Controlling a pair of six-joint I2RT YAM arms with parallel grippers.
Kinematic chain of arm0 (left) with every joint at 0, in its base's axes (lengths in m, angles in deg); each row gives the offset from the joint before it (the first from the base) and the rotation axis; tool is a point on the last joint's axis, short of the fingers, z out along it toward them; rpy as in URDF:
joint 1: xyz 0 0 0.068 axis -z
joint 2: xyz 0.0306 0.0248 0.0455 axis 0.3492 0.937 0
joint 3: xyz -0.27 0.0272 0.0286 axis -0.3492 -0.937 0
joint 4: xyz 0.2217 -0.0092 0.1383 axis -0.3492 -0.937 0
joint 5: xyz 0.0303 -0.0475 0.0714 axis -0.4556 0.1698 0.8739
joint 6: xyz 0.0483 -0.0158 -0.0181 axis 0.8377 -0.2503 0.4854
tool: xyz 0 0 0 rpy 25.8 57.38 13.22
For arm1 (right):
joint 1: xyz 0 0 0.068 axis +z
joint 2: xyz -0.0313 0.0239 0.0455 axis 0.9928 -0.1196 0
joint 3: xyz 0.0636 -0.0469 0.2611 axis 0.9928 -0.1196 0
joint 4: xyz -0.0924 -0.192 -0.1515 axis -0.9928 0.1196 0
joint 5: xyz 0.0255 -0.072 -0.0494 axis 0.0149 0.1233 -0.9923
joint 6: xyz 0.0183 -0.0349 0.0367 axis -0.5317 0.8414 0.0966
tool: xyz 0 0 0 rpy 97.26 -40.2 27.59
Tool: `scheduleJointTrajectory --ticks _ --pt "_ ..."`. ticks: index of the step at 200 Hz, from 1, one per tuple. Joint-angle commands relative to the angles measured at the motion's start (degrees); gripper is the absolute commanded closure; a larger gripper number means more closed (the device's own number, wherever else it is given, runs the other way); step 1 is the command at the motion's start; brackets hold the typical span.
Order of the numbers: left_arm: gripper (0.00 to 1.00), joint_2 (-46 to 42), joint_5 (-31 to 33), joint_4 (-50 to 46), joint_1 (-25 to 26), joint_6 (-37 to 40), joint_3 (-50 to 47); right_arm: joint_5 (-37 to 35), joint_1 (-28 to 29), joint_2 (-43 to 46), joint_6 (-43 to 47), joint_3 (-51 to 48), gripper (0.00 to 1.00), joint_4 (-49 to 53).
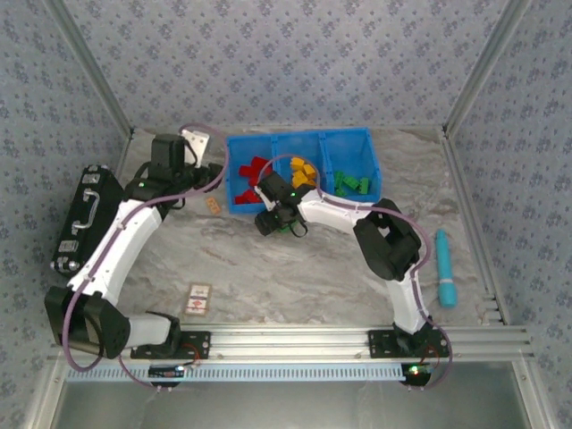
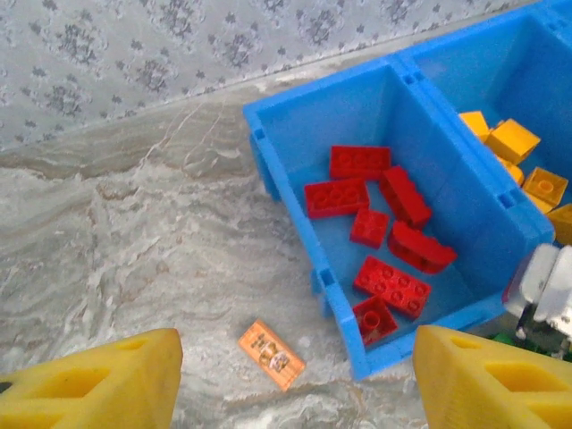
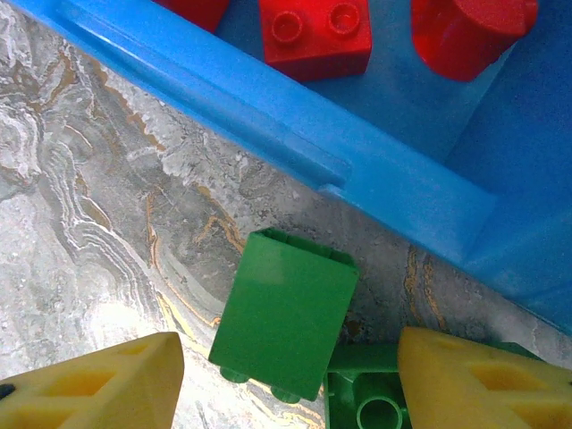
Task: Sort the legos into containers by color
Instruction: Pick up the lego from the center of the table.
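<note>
Glossy rigid blue bin [image 1: 299, 136] with three square-walled compartments sits upper centre in the top view, on a matte marble-veined tabletop [image 2: 134, 250]. Shiny studded red bricks [image 2: 336, 197] lie jumbled in the left compartment, orange-yellow bricks [image 2: 512, 140] in the middle, green bricks [image 1: 353, 185] in the right. Right gripper [image 3: 290, 344], yellow wedge fingers spread, straddles a smooth-sided green brick [image 3: 286, 295] on the table just outside the bin wall, no contact visible. A second green brick [image 3: 366, 407] lies just beside it at the lower edge. Left gripper [image 2: 295, 344] gapes wide and empty, an orange tile [image 2: 271, 355] below it.
</note>
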State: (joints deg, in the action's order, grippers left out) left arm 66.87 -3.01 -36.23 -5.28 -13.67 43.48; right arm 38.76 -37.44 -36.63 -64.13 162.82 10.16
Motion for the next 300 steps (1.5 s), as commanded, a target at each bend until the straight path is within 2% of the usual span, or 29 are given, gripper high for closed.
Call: scheduleJointTrajectory --ticks 1,29,137,190,235,253,300 --pt "0.30 -4.1 1.5 -2.9 -0.6 -0.1 -1.7 -1.2 0.5 -1.7 -0.9 2.2 0.36 2.2" --pt "0.30 -6.0 2.0 -4.6 -1.4 0.3 -2.9 -1.4 1.0 -3.4 -1.3 4.0 0.38 2.7" --pt "0.30 -7.4 0.6 -4.5 -3.5 1.7 -2.7 -2.9 1.6 -5.5 -2.3 6.3 0.63 5.7" --pt "0.29 -8.4 1.9 -3.7 -4.0 2.5 -4.9 -2.5 1.1 0.5 -2.2 2.9 0.67 4.8" --pt "0.30 -8.0 -2.2 -2.4 -4.0 2.8 -6.2 -1.9 0.3 8.6 -2.5 0.5 0.68 4.6" --pt "0.30 -8.4 -3.5 -1.9 -2.9 3.6 -7.4 -2.0 -0.6 12.0 -2.6 -0.3 0.69 4.8" --pt "0.30 -8.4 -2.7 -1.8 5.8 7.1 -9.7 -2.7 -6.9 18.4 -1.3 -2.0 0.69 4.1"
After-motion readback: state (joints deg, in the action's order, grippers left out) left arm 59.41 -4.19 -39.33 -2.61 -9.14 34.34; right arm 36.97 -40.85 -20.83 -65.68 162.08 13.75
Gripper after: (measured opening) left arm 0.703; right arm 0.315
